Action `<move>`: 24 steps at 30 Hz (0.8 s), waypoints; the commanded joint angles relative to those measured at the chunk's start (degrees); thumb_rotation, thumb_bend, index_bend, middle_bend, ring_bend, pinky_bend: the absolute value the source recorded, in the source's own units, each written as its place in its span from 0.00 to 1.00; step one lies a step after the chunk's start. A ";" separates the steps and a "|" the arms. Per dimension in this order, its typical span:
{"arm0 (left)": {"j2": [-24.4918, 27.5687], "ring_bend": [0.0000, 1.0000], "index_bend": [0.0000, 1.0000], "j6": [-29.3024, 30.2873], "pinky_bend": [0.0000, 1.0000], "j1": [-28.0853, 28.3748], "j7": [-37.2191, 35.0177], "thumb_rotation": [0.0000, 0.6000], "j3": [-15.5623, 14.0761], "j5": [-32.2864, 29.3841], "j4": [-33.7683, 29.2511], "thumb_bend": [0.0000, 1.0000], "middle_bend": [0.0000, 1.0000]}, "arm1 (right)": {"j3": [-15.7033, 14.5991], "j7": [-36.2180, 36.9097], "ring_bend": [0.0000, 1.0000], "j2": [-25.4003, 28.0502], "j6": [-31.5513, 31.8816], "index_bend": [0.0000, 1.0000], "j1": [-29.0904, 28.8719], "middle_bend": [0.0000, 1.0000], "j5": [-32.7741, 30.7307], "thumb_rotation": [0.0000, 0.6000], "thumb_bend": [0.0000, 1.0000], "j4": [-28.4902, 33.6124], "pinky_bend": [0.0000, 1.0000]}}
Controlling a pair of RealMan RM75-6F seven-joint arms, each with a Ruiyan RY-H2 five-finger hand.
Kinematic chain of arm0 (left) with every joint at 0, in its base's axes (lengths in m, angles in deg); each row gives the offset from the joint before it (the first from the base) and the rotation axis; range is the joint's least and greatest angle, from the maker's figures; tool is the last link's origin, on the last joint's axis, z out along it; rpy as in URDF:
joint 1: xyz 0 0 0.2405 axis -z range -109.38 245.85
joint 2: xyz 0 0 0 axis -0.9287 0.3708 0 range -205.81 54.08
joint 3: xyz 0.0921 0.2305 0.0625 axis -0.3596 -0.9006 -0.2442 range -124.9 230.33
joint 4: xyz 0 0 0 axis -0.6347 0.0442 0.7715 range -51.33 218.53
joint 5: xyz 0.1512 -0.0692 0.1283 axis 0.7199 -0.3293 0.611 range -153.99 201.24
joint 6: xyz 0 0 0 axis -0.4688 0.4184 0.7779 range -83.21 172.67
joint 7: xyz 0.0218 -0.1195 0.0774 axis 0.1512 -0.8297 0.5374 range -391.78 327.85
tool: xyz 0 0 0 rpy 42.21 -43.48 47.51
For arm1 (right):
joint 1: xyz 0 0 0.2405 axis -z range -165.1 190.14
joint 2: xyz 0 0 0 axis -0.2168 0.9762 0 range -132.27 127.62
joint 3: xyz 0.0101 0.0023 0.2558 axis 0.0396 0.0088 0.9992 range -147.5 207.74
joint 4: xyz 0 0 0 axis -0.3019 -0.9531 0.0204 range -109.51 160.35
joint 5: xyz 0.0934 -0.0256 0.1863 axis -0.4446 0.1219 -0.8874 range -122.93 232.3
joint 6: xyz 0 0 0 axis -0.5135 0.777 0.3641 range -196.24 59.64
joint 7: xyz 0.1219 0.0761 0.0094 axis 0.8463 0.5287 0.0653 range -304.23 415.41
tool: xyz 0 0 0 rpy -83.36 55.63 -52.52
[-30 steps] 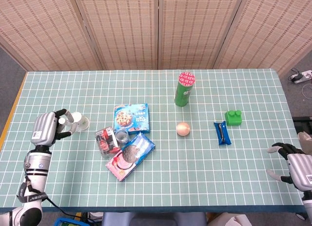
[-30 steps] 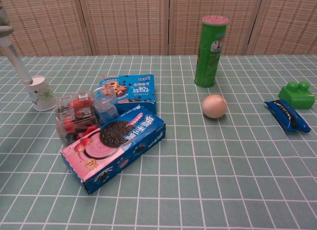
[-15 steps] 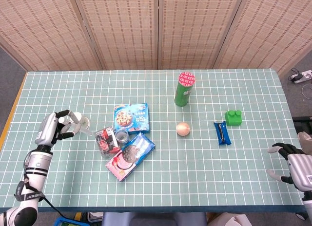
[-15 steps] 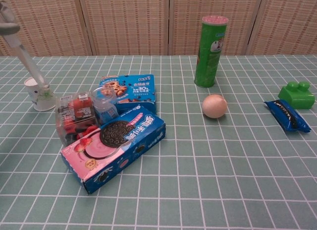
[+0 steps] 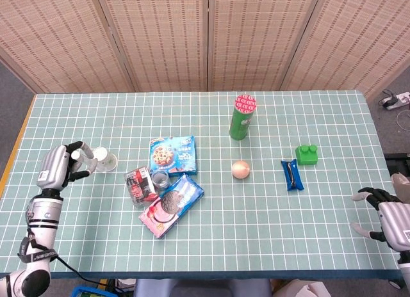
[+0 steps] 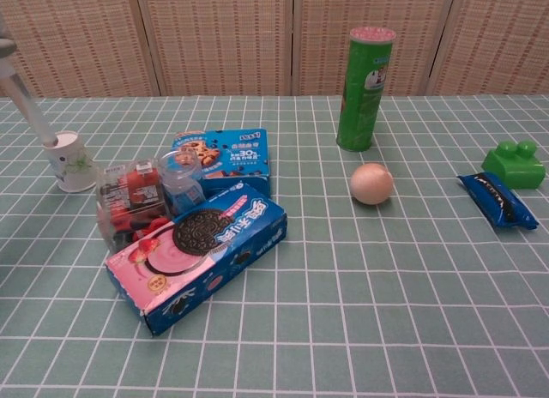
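Left hand pinching thin white stick, tip in front of small white cup near table's left edge. Right hand idling released, far right. Judging stick waving underway outside cup; next I'm needing gentle lift, cup staying upright.

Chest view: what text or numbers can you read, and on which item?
"30": blue cookie box, next to characters too small to read.
Pink and blue cookie box: characters along its top edge, blurred.
Green can, red pack, white cup, blue wrapper: print unreadable.
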 commanded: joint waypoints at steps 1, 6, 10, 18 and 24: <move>-4.99 1.00 0.74 5.79 1.00 1.07 8.19 1.00 -1.36 0.68 3.00 0.47 1.00 | -0.02 0.10 0.23 0.05 0.02 0.38 0.01 0.29 0.06 1.00 0.13 -0.02 0.34; -0.96 1.00 0.74 -1.61 1.00 0.12 -1.67 1.00 0.28 -2.40 -2.14 0.47 1.00 | -0.07 0.25 0.23 0.13 0.07 0.38 0.04 0.29 0.23 1.00 0.13 0.00 0.34; 3.87 1.00 0.74 -9.81 1.00 -0.93 -13.09 1.00 1.72 -3.25 -5.96 0.47 1.00 | -0.08 0.26 0.23 0.14 0.21 0.38 0.10 0.29 0.30 1.00 0.13 0.02 0.34; 8.45 1.00 0.74 -16.07 1.00 -1.95 -22.66 1.00 1.83 0.80 -5.65 0.47 1.00 | -0.06 0.07 0.23 0.07 -0.13 0.38 -0.02 0.29 0.08 1.00 0.13 0.04 0.34; 2.66 1.00 0.74 -6.76 1.00 -0.64 -8.87 1.00 -0.54 0.54 -1.15 0.47 1.00 | -0.06 0.28 0.23 0.17 -0.11 0.38 0.00 0.29 0.08 1.00 0.13 0.06 0.34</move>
